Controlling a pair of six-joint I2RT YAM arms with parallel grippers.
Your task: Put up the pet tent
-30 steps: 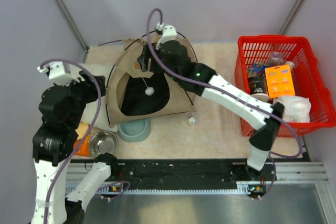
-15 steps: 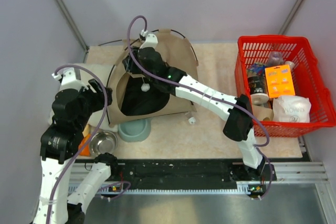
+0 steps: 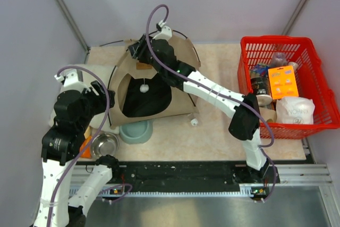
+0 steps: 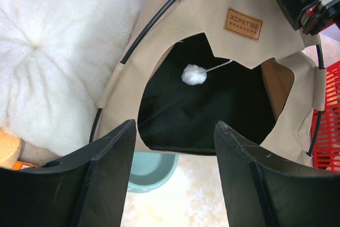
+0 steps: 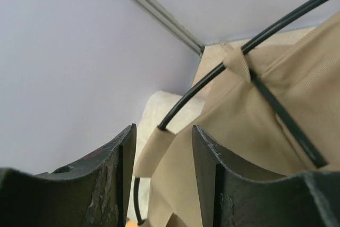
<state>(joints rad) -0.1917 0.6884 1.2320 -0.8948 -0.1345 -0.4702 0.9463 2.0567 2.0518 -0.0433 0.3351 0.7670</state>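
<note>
Right now, your red basket [image 3: 276, 40] at 3 o'clock holds an orange packet [image 3: 282, 82], a white bag [image 3: 295, 111] and dark bottles [image 3: 259, 81]. The pet tent [image 3: 118, 91] stands at 11 o'clock on the table [image 3: 223, 131]. A teal bowl [image 3: 136, 130] is at its 6 o'clock, a steel bowl [image 3: 104, 144] at its 7 and a cream pillow [image 4: 48, 62] at its 9. Your right arm stretches across to the tent's peak. The right gripper [image 5: 162, 131] is parted there, with a black pole [image 5: 297, 16] showing through the gap. Your left gripper [image 4: 174, 126] faces the doorway, spread wide.
</note>
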